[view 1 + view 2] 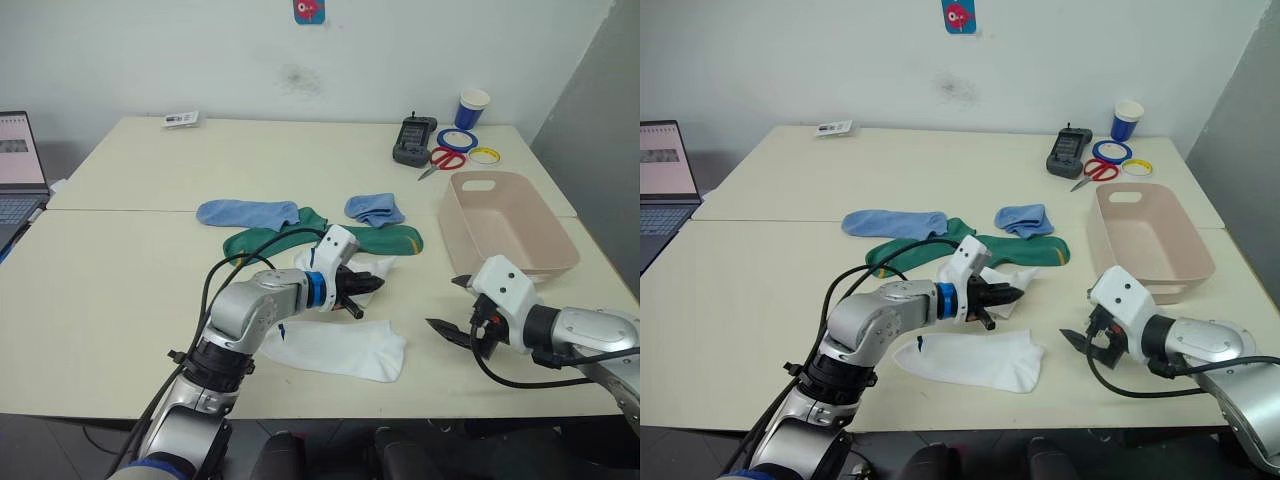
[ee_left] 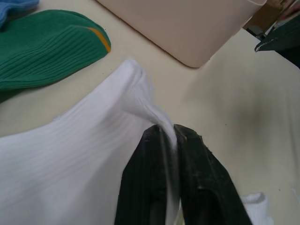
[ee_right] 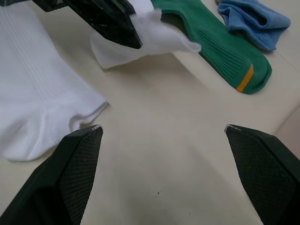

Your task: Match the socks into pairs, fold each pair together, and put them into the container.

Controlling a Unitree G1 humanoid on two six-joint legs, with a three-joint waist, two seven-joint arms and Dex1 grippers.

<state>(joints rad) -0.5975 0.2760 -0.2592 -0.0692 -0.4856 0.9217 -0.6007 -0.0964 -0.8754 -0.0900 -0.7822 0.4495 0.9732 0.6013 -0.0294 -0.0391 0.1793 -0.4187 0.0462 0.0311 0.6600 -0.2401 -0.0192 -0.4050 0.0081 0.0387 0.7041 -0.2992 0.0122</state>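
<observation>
Nearest to me a white sock (image 1: pixel 340 349) lies flat on the table (image 1: pixel 120 280); my left gripper (image 1: pixel 366 289) is just past it, pinched tight on the edge of the second white sock (image 2: pixel 84 140), and my left wrist camera shows the cloth squeezed between the two black fingers (image 2: pixel 140 187); my right gripper (image 1: pixel 452 305) is off to the right with its fingers spread wide and nothing in it, resting low over bare table; the pink tub (image 1: pixel 540 250) sits just beyond that gripper, and I see nothing inside it; behind the held sock lie the two green socks (image 1: pixel 270 238) with a yellow stripe, one partly under the other; a flat blue sock (image 1: pixel 247 212) and a bunched blue sock (image 1: pixel 374 209) lie past them; far back are a black handset (image 1: pixel 413 138), red scissors (image 1: pixel 446 160), tape rings (image 1: pixel 458 139) and a blue paper cup (image 1: pixel 472 107); a laptop (image 1: pixel 18 165) sits at the far left.
</observation>
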